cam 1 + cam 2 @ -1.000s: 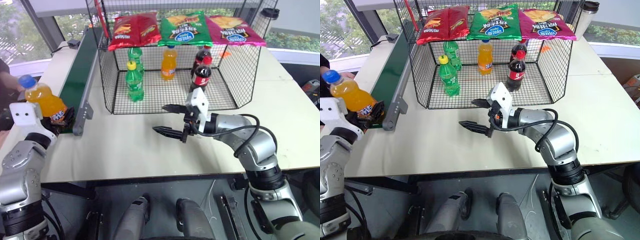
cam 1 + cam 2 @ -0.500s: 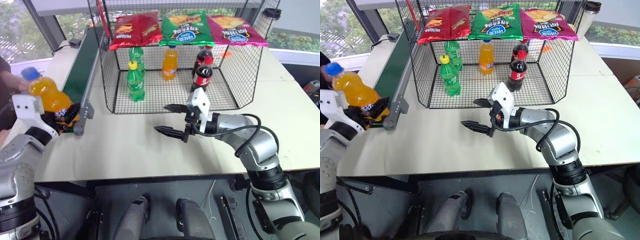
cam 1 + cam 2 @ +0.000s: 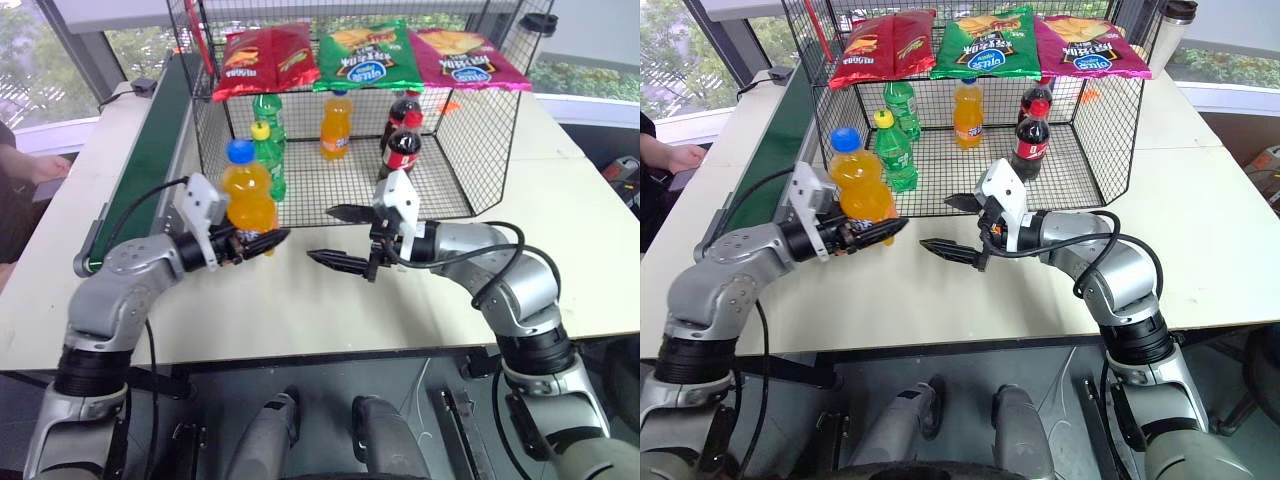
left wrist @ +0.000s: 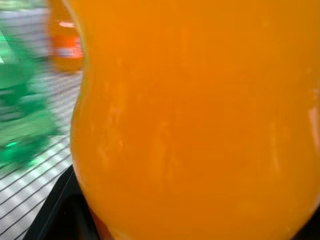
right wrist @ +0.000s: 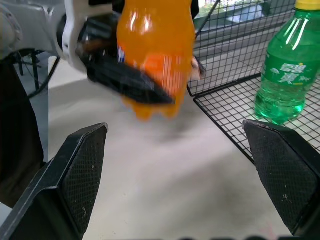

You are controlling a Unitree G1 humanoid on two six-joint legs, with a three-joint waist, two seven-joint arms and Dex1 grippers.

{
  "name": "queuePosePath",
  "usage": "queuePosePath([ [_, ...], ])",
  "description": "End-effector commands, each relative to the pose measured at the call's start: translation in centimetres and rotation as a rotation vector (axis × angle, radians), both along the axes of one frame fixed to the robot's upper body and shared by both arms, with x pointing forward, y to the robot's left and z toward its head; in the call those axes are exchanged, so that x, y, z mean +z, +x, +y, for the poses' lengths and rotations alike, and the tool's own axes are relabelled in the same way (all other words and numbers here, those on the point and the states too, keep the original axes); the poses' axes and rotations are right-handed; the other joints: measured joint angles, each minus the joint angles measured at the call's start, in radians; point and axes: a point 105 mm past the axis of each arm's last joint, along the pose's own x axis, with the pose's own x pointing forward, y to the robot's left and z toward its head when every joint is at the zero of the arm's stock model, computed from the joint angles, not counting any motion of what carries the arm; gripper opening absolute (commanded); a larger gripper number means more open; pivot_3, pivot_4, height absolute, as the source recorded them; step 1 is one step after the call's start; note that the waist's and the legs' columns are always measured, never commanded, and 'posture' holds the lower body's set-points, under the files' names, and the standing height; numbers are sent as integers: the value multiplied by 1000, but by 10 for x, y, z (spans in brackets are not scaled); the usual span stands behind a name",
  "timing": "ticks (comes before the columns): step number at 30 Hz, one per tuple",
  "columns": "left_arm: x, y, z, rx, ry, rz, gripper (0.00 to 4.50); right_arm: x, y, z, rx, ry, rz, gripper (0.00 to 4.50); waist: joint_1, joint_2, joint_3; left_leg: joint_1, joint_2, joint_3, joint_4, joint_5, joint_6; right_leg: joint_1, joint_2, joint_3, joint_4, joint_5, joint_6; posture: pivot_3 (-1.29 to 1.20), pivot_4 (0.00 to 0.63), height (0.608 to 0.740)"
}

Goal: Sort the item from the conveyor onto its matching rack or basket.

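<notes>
Orange soda bottle [image 3: 247, 197], clamped in my left gripper [image 3: 262, 240], has swung inward toward my wide-open right gripper [image 3: 335, 238] for handover

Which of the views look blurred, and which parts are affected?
Left wrist view: the orange soda bottle is very close, soft, the green bottle behind it smeared. Right wrist view: the left gripper and held bottle look streaked. Head views: the moving left arm, gripper and bottle slightly blurred, the rest crisp.

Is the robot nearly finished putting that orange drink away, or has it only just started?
About halfway. Done: the orange soda bottle is off the conveyor, clamped low in the left gripper above the table. In hand: the right gripper waits open beside it. Left: setting it inside the black wire cage, by the other orange bottle.
</notes>
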Motion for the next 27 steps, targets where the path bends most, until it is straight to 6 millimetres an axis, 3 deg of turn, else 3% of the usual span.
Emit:
queuePosePath([
  [1, 2, -9, -34, -175, 47, -88, 2989, 19, -7, 3, 28, 23, -74, 4500, 3, 0, 0, 0, 0, 0, 0, 0, 0, 0, 0, 0, 0, 0, 0, 0, 150, 738],
  [12, -14, -14, -64, -315, 84, -110, 2989, 23, -8, 6, 32, 25, -90, 4500, 1, 0, 0, 0, 0, 0, 1, 0, 0, 1, 0, 0, -1, 0, 0, 0, 150, 738],
  [19, -14, -16, -67, -324, 79, -113, 2989, 25, -9, 8, 47, 33, -93, 4500, 1, 0, 0, 0, -1, 0, 2, 0, 0, 1, 0, 0, 0, 0, 0, 0, 150, 738],
  [22, -15, -16, -66, -312, 77, -107, 2989, 28, -9, 8, 56, 47, -94, 3727, 1, 0, 0, 0, 0, 0, 2, 0, 0, 1, 0, 0, 0, 0, 0, 0, 150, 738],
  [24, -15, -16, -65, -298, 73, -100, 2989, 28, -10, 9, 65, 48, -92, 2720, 1, 0, 0, 0, -1, 0, 2, 0, 0, 1, 0, 0, 0, 0, 0, 0, 150, 738],
  [27, -14, -13, -65, -270, 69, -89, 2989, 27, -11, 9, 76, 46, -87, 2579, 1, 0, 0, 0, -1, 0, 2, 0, 0, 1, 0, 0, 1, 0, 1, 0, 150, 738],
])
